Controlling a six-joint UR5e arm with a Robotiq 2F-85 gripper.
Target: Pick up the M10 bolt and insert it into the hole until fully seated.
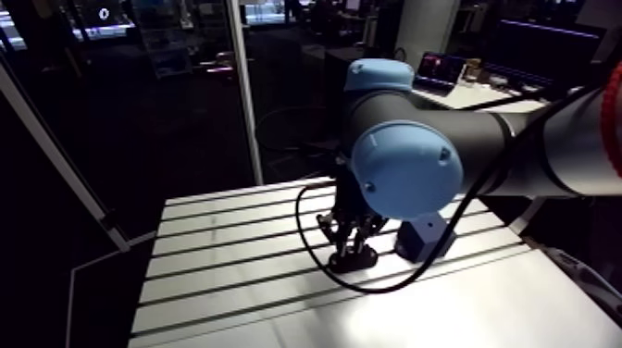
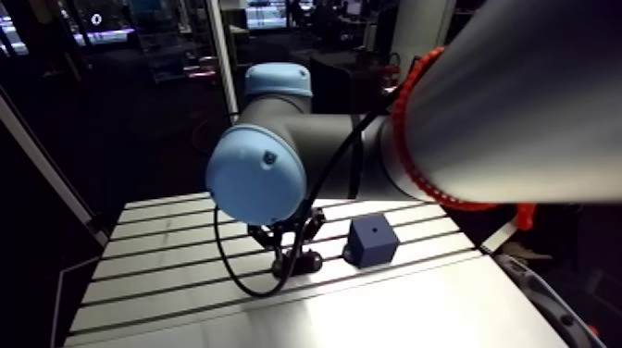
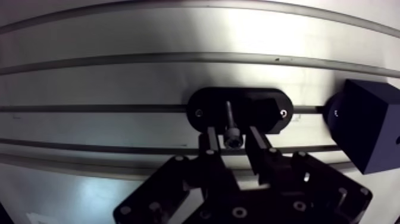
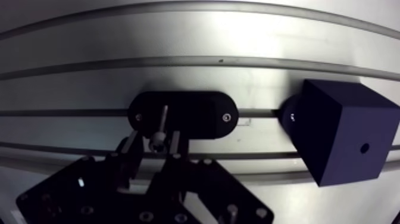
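On black holder point(image 3: 265, 102), slim socket-head bolt point(image 3: 231, 126)

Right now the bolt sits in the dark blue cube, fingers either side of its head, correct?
No. The wrist view shows the bolt sitting in the black oval holder, fingers either side of its head. The dark blue cube stands beside the holder, its hole empty.

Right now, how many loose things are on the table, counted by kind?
Bolt: 1
Black oval holder: 1
Dark blue block: 1
Total: 3
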